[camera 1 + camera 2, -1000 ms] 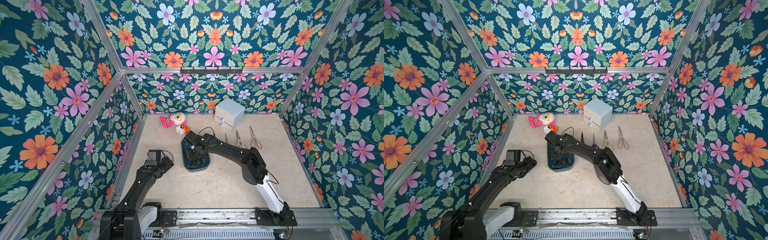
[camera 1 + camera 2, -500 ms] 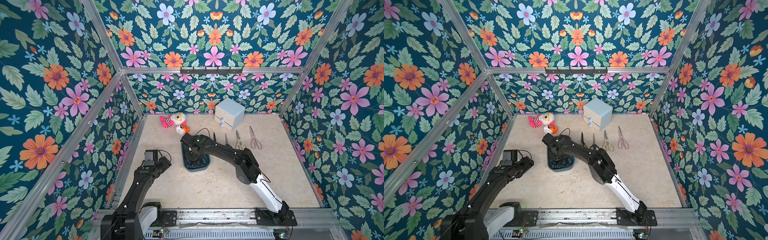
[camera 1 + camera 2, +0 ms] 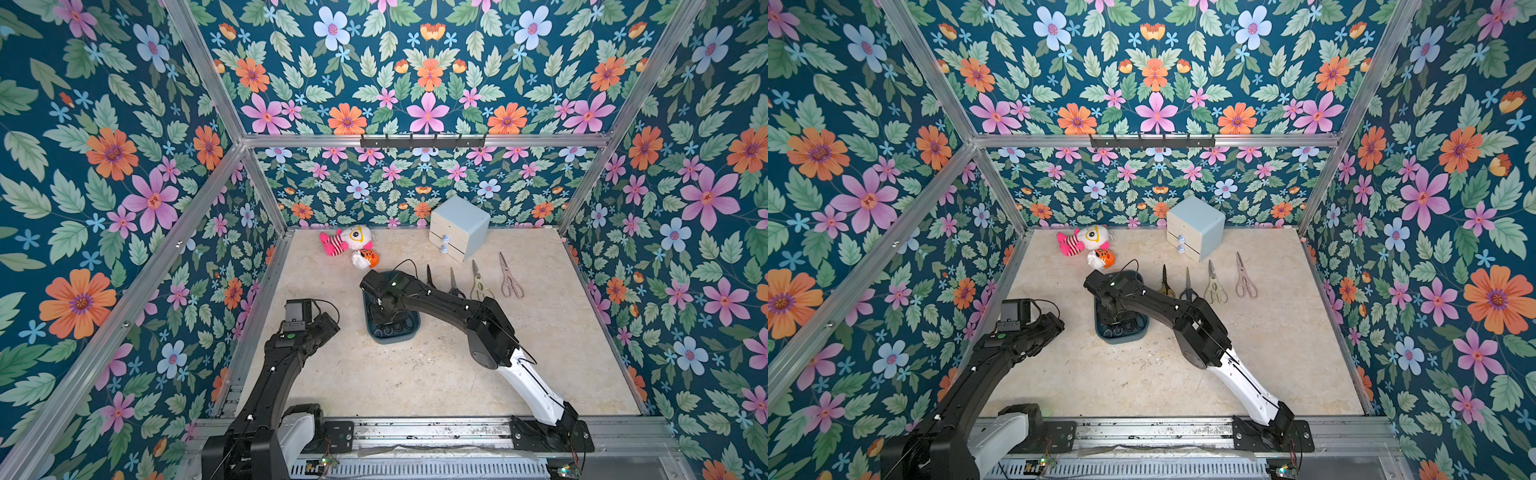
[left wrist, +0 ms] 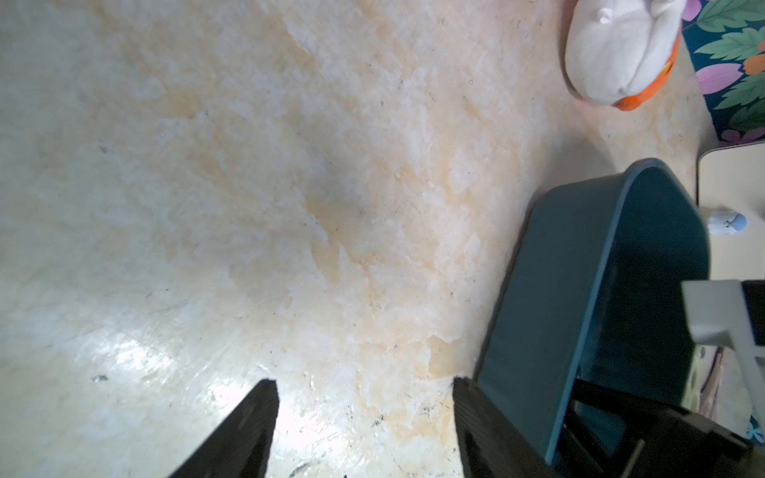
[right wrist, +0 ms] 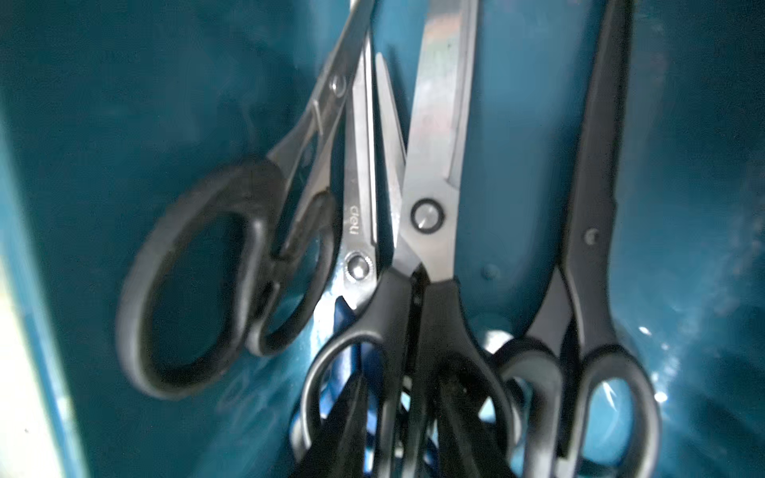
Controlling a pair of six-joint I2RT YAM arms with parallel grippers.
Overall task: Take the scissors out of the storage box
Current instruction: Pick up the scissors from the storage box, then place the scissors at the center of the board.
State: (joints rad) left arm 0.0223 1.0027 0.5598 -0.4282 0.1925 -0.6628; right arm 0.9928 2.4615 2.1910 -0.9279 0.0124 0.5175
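Teal plastic marks the storage box (image 3: 392,337), set on the pale marbled table (image 3: 415,382) just left of centre in both top views, its long side running toward the back wall. The right gripper (image 3: 387,316) is down inside it, its arm crossing in from the lower right of the frame. The right wrist view, somewhat blurred, shows the scissors (image 5: 430,215) that lie in the box: black-handled pairs side by side and overlapping, with a blue handle (image 5: 341,318) showing beneath them. Two dark fingers (image 5: 459,422) stand on either side of the middle pair's handle, but whether they squeeze it or merely flank it I cannot tell. Four more pairs lie on the table in a row right of the box, blades toward the back wall: a yellow-black pair (image 3: 1165,284), a dark-handled pair (image 3: 1187,289), a cream pair (image 3: 1214,286) and a pink pair (image 3: 1244,280). The left gripper (image 4: 364,434) hovers over bare table just beside the box's outer wall, fingers spread wide with nothing between them. A plush toy (image 3: 351,243) and a pale blue drawer cube (image 3: 459,226) stand near the back wall.
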